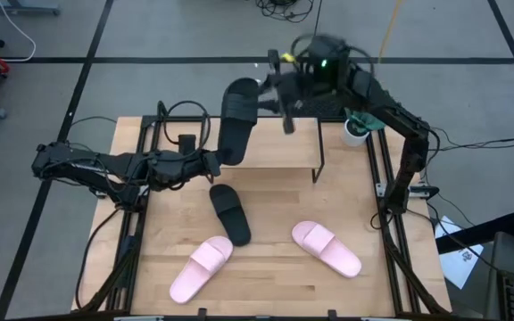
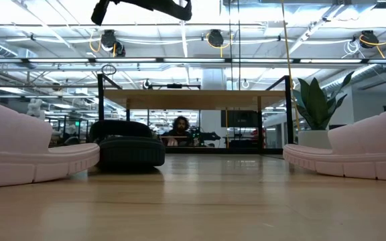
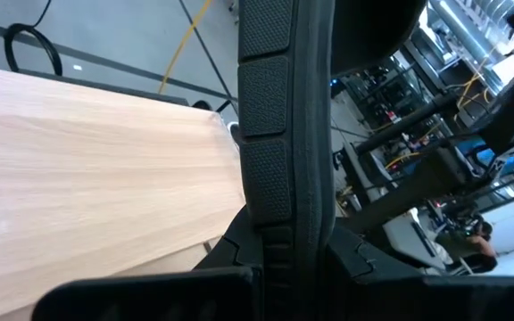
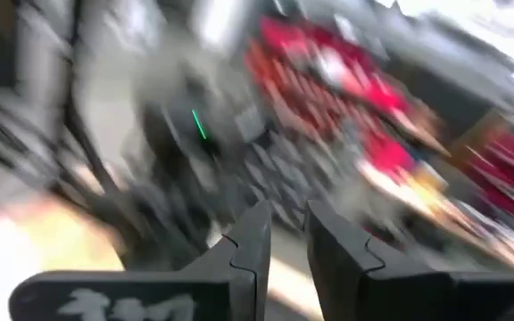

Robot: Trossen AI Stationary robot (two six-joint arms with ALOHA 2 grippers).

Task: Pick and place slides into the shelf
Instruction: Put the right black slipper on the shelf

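A: How many slides are showing?
B: Four: two black slides (image 1: 237, 120) (image 1: 230, 213) and two pink slides (image 1: 201, 267) (image 1: 327, 247).
A: And shelves?
B: One shelf (image 1: 275, 147) is standing there, plus one potted plant (image 1: 356, 130).

No words, nos. or signs can be read in any view. The right wrist view shows pale marks on the dark bar (image 4: 105, 303) at the base of the jaws, but they're too blurry to read. The black slide (image 3: 284, 134) has only bumpy squares on its sole, no brand.
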